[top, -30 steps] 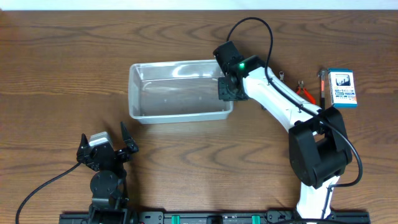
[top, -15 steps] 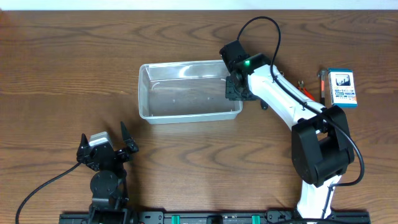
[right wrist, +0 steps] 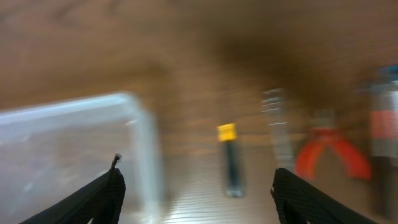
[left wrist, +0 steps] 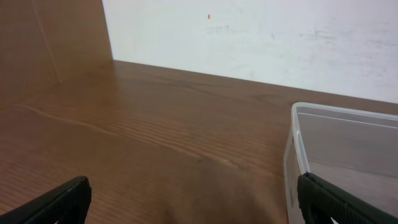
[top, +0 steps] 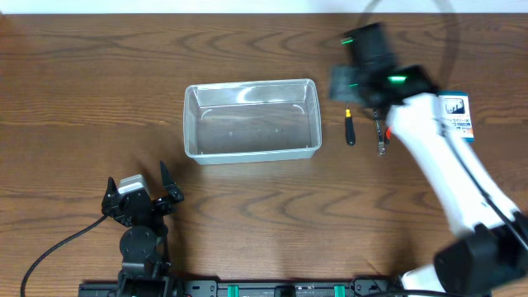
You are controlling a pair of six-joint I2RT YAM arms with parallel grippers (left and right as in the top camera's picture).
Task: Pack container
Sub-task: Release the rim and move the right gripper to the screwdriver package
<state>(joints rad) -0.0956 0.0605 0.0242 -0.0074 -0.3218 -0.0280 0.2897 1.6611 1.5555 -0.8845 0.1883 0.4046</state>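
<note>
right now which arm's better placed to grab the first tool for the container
Right: the right gripper, open, hovers by the black-and-yellow tool beside the container; the left gripper sits far off.

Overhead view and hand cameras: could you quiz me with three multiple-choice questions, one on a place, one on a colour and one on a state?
1. Where is the small black tool with the yellow band?
A. On the table, beside the container
B. Inside the container
C. In the left hand

2. What colour are the handles of the pliers?
A. Green
B. Red
C. White

3. The container is:
A. Half full
B. Covered by a lid
C. Empty

Answers: 1 A, it lies on bare wood just off the container's end on the right arm's side. 2 B, the right wrist view shows red handles. 3 C, only its clear floor shows and there is no lid.
</note>
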